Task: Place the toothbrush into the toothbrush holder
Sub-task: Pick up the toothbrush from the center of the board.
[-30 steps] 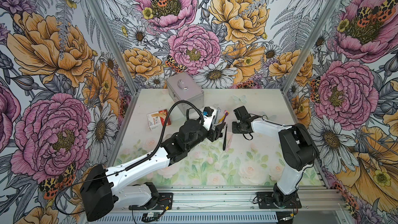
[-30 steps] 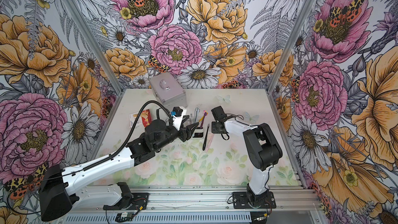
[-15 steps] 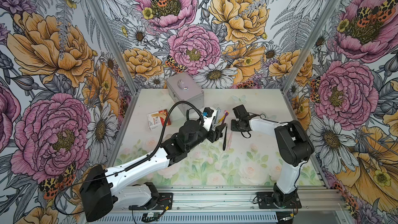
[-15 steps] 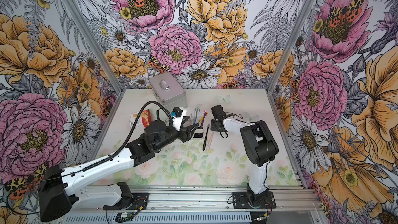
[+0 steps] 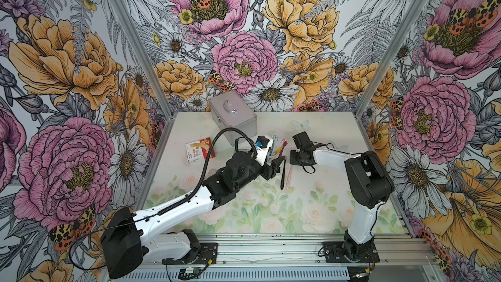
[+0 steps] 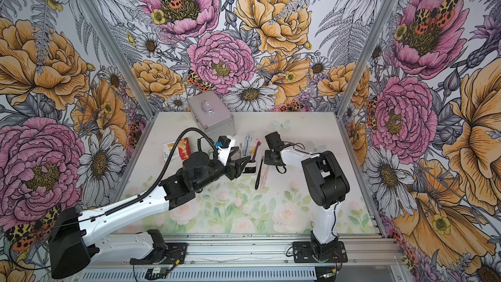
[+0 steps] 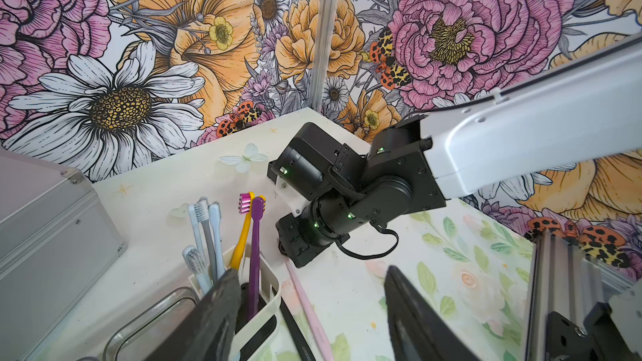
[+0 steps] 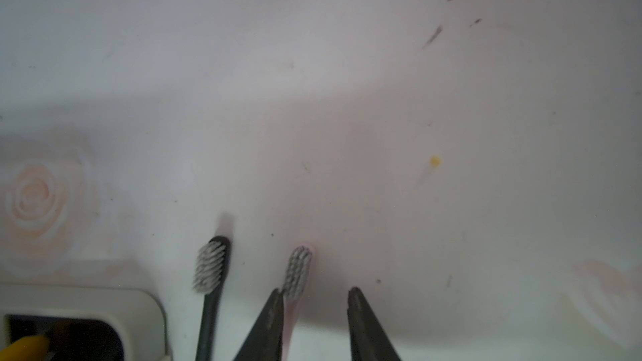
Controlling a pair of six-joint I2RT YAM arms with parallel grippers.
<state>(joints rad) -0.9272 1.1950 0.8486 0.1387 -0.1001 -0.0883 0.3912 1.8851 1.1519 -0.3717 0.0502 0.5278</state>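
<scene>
Surface: pale flower-printed surface [image 5: 271, 212], boxed in by bold floral wallpaper.
Left gripper: the left gripper [image 7: 311, 272] hangs at the near end of the toothbrush holder [image 7: 272, 303], a white oblong plastic rack with clear square cups and a slotted white compartment. Its jaws are spread wide and hold nothing. I cannot tell whether one finger touches the holder.
Black toothbrush: the black toothbrush [image 6: 259, 170], slim matte plastic, lies flat just beside the holder's white end.
Pink toothbrush: the pink toothbrush [image 8: 298, 269], slim pale plastic with grey bristles facing up, lies flat alongside the black one, on the side away from the holder. It is not yet in the holder.
Right gripper: the right gripper [image 8: 314, 291] sits low near the pink toothbrush's head end, its jaws partly open astride the neck. One jaw is against the neck and the other is clear, so there is no grip yet.
Standing brushes: the standing brushes [image 7: 255, 237], purple, yellow and pale blue-grey, already fill part of the holder.
Case: the silver metal case [image 5: 233, 115] stands well behind the holder.
Step in hand: probably the pinch on the pink toothbrush.
- Centre the jaws so both meet the thin neck squarely.
- Keep clear of the black toothbrush close by.
- Lift, then tip the handle down towards a free slot.
Views:
- Only the right wrist view, though soft, shows the jaws astride the neck; both top views hide them under the wrist.
- The left wrist view best shows the holder's openings.
</scene>
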